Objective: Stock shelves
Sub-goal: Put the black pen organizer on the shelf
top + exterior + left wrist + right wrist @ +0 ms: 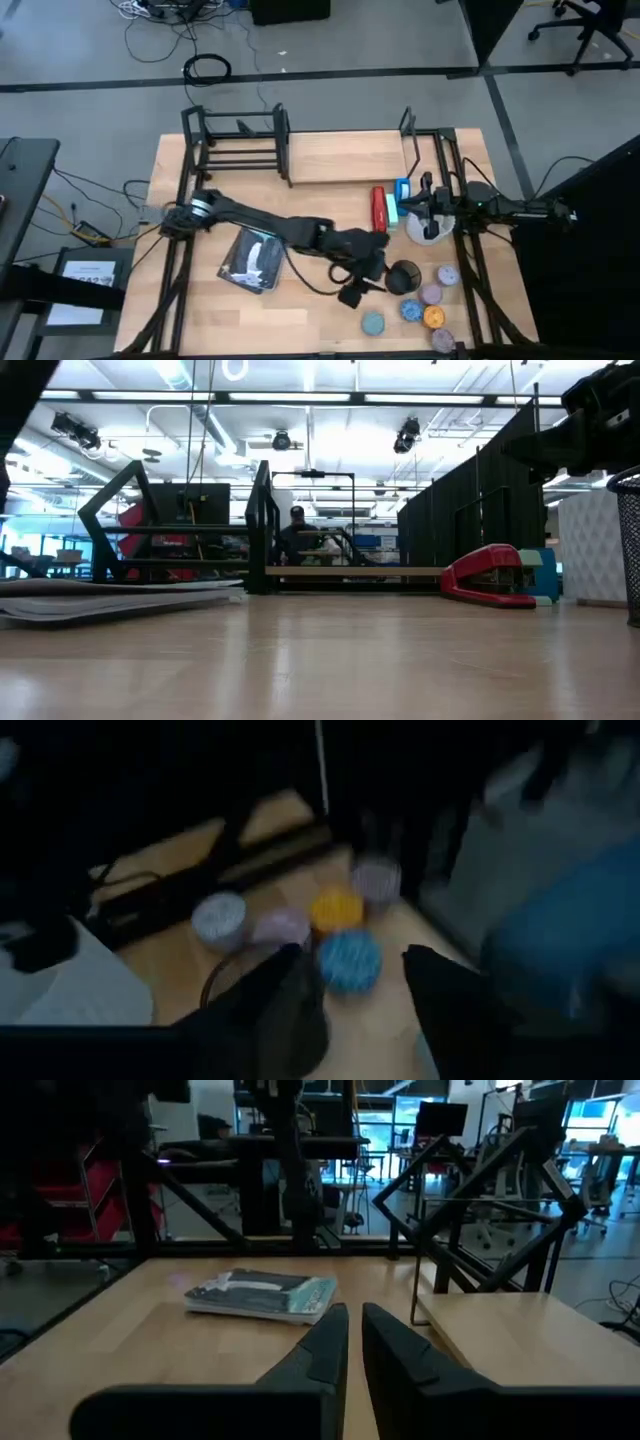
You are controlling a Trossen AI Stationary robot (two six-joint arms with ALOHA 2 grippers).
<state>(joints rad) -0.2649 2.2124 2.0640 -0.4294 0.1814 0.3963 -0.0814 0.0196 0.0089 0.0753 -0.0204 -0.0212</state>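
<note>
Shelves (300, 152) sit at the far edge of the tabletop (300, 310): black tube rack with the barred book-holder section on the left, pale wooden board joined to its right, black upright ends. Nothing stands on the board or in the rack. Low view shows the same rack (190, 535) across the table, the board running right from it.

Red stapler (379, 208) lies just near of the board's right end, a blue item (402, 190) beside it on the right; what the blue item is cannot be told. Low view has the stapler (490, 575) resting on the table, blue item behind it.

Magazine or thin book (253, 260) lies flat left of centre, well apart from the shelves; it also shows in the right wrist view (262, 1295).

Left gripper (372, 278) reaches across the table to the near right, fingers spread and empty, above a black mesh cup (404, 277). Left wrist view, blurred: fingers (280, 1010) apart, a blue round disc (348, 960) between them farther off, with orange (337, 908), lilac (377, 878) and pale discs close around. High view shows this cluster of small round discs (425, 300) at the near right corner.

Right gripper (408, 207) hangs at the right side near the stapler, fingers (325, 1345) nearly together and holding nothing. White object (428, 226) lies under the right arm.

Person (296, 530) sits in the room beyond the table.
</note>
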